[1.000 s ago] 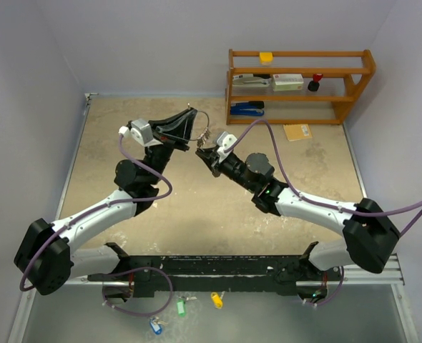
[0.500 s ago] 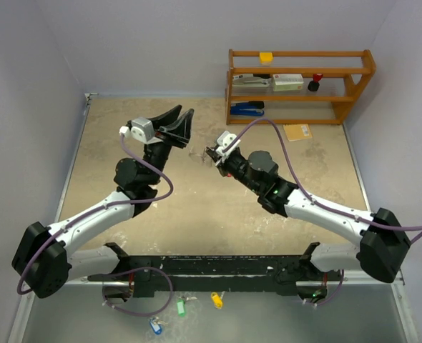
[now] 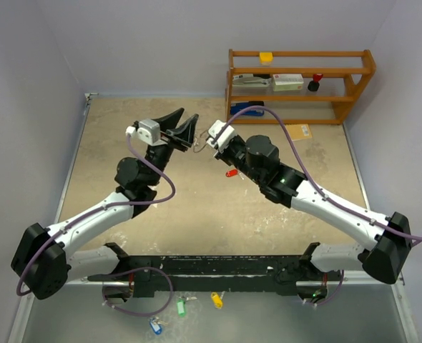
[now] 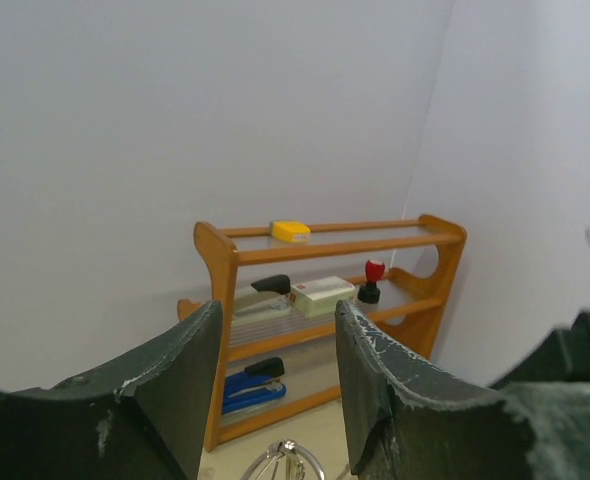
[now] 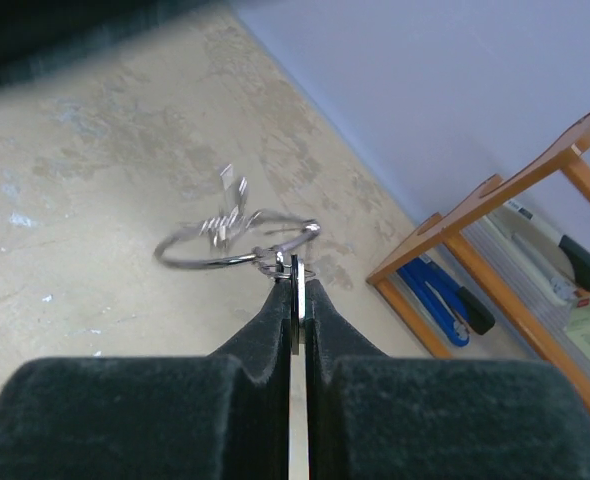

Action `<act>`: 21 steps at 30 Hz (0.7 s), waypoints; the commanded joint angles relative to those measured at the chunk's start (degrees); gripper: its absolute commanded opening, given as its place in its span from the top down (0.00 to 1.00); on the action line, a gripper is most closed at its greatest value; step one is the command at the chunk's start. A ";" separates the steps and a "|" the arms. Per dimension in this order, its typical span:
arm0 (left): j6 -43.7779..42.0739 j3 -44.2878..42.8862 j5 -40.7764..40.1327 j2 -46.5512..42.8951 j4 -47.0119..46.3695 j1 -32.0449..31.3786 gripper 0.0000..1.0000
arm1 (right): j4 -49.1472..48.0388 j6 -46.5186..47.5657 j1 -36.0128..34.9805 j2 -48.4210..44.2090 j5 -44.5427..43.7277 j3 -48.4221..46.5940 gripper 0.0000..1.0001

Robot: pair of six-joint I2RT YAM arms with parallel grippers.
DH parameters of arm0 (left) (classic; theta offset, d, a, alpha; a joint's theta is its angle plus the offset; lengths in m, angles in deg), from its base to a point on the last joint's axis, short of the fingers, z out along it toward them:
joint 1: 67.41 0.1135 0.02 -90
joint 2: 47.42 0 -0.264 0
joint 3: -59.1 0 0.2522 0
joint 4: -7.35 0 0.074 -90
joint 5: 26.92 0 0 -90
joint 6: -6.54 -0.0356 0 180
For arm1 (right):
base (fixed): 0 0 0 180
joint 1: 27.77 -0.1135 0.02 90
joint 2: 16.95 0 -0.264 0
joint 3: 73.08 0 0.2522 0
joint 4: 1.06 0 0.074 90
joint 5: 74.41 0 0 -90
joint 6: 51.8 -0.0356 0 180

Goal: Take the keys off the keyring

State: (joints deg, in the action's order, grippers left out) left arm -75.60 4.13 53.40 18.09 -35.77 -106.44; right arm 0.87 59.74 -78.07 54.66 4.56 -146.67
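Observation:
My right gripper (image 5: pixel 293 275) is shut on a flat silver key (image 5: pixel 294 300), seen edge on. The thin silver keyring (image 5: pixel 190 262) hangs from that key's tip above the table, with a small silver key (image 5: pixel 225 215) blurred on it. In the top view the right gripper (image 3: pixel 212 139) sits just right of my left gripper (image 3: pixel 186 125). The left gripper (image 4: pixel 275 330) is open and empty, and the top of the ring (image 4: pixel 283 458) shows just below its fingers (image 4: pixel 395 400). A red-tagged key (image 3: pixel 231 172) lies on the table under the right arm.
A wooden shelf (image 3: pixel 300 73) at the back right holds staplers, a box, a yellow block and a red-topped stamp. An orange envelope (image 3: pixel 297 131) lies in front of it. Green (image 3: pixel 181 307), yellow (image 3: pixel 216 300) and blue (image 3: pixel 155 326) tagged keys lie below the arm bases.
My left gripper has opened and let go of the ring. My right gripper has risen toward it with the key and ring. The red-tagged key now lies on the table.

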 commanded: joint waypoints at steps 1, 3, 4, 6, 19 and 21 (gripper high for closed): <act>-1.26 1.61 8.01 1.38 -2.30 0.11 0.53 | 7.39 3.94 -1.24 -0.21 -1.33 -9.30 1.00; -1.39 2.59 9.59 1.83 -3.50 0.07 0.52 | 8.89 4.77 -2.10 -0.18 -3.10 -10.89 1.00; -1.45 3.37 10.27 1.93 -4.42 0.09 0.52 | 8.93 5.15 -2.58 -0.41 -3.70 -11.07 1.00; -1.22 4.95 10.75 2.06 -6.65 0.09 0.52 | 8.69 5.56 -3.06 -0.88 -5.09 -11.18 1.00; 1.15 10.39 11.09 -0.93 -10.59 0.09 0.51 | 4.92 6.29 -4.19 -1.02 -8.74 -9.71 1.00; 1.03 11.10 11.08 -1.26 -10.87 0.09 0.50 | 4.42 6.42 -4.23 -1.10 -8.79 -9.53 1.00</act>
State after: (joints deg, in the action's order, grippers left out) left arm -75.12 14.03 63.76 18.79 -42.79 -106.44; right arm 9.96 65.16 -81.85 54.93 -2.06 -155.72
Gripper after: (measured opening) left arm 0.490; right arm 0.026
